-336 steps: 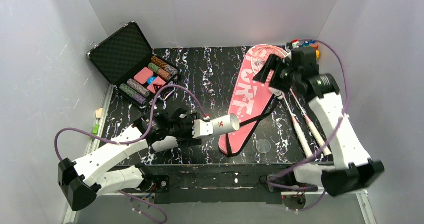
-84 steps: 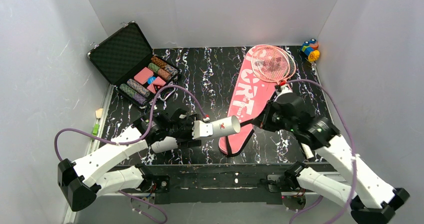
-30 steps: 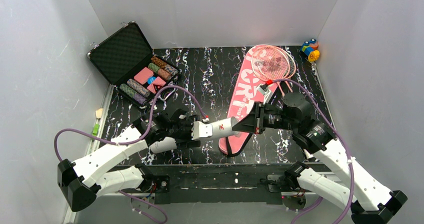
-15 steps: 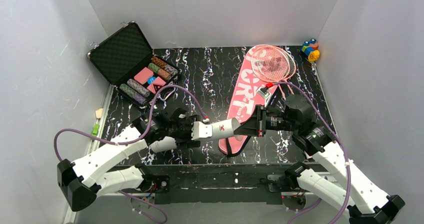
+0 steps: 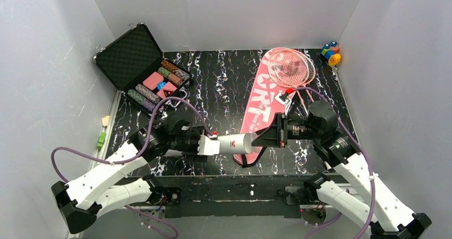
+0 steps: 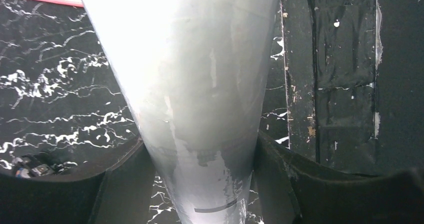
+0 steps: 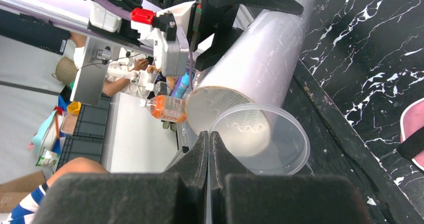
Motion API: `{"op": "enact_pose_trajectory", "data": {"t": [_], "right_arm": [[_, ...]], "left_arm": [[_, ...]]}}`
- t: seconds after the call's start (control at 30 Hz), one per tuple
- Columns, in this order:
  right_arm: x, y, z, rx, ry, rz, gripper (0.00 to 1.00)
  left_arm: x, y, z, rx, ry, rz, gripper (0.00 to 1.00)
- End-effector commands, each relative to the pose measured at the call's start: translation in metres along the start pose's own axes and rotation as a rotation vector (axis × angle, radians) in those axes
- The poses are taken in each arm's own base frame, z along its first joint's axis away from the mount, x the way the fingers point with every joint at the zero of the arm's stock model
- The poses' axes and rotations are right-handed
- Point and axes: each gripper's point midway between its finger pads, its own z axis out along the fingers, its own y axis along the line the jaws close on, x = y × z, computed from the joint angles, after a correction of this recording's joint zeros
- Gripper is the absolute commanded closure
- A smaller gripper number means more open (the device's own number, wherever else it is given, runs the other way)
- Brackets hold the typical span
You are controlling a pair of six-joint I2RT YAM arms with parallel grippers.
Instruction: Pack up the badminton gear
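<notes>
Black marbled surface [image 5: 224, 79], white walls on three sides: the tube is about to get its cap. Seconds earlier a clear lid [image 7: 289, 151] lay flat on the surface at lower right. Now it is lifted, its rim pinched between the right arm's fingers [image 7: 209, 149], which are pressed together on it, and it is held at the open mouth of the long white tube [image 5: 234, 143]. Whether it is already seated cannot be told.

The left arm has meanwhile kept the tube about where it was, so it lies nearly level across the lower middle of the overhead view, clear of the surface. The left arm's fingers [image 6: 127, 184] are spread around the tube's middle and clamp it from both sides.

By the look of it, closing the tube is the step in hand, and the rackets have yet to go into the cover.

The count: one tube, one lid, and two pink rackets [image 5: 290, 68], their heads overlapping on the top end of one pink cover [image 5: 261, 97] at upper right. One open black case [image 5: 144, 68] sits at upper left and one small toy [image 5: 330, 52] in the far right corner. No loose shuttlecock is in sight.
</notes>
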Motion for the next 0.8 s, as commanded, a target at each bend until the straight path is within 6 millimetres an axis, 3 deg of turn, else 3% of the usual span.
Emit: {"op": "enact_pose_trajectory", "data": {"t": [0.0,0.5,0.77], "right_arm": [[0.000,0.026,-0.009,-0.079,0.008,-0.078,0.99],[0.004,0.052,-0.020,-0.143,0.006,-0.120,0.99],[-0.002,0.040,-0.015,-0.095,0.002,-0.107,0.99]], "left_arm": [[-0.021,0.010,-0.006,-0.030,-0.076,0.051,0.52],[-0.023,0.018,0.007,-0.041,-0.084,0.045,0.52],[-0.025,0.018,0.006,-0.044,-0.091,0.053,0.52]]}}
